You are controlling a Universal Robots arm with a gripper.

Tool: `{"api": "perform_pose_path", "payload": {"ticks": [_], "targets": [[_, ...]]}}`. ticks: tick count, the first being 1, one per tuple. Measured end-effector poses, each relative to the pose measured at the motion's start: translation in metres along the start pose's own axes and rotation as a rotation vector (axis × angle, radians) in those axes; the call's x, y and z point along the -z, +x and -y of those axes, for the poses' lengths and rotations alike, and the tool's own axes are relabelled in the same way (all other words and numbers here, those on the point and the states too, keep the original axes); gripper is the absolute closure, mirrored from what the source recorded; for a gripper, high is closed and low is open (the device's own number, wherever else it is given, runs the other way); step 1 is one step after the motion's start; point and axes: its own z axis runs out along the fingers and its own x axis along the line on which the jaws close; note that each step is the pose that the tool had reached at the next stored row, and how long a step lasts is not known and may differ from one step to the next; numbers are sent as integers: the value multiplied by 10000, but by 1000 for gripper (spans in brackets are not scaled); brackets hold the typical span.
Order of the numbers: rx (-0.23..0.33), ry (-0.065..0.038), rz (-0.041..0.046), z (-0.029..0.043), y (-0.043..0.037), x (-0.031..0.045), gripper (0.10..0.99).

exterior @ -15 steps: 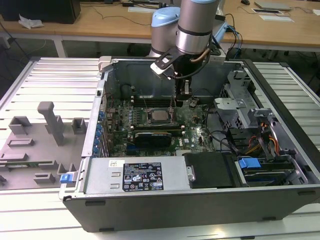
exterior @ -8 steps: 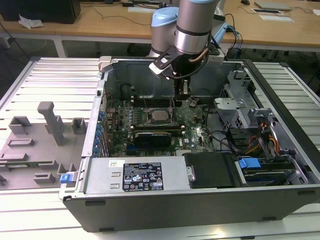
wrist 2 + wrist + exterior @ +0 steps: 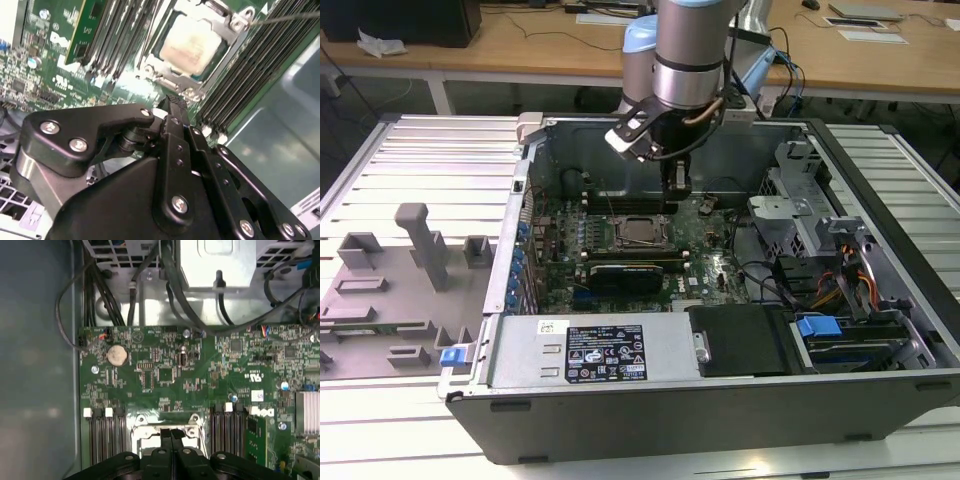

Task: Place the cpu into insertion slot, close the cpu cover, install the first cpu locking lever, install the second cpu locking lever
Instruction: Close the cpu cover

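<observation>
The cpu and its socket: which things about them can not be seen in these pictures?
1. Thin lever: second wrist view, cut off by the picture's edge; its latching is unclear.
2. Most of the cpu cover: first wrist view, behind the shut pincer.
3. The cpu: exterior view, too small to judge its seating.
</observation>
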Motion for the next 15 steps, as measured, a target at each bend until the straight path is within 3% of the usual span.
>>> {"api": "perform_pose_path", "payload": {"ticks": [7, 12, 15], "targets": [[1, 0, -1, 212, -46, -65, 980], [0, -1, -1, 311, -52, -113, 980], [1, 0, 1, 321, -53, -117, 980]]}}
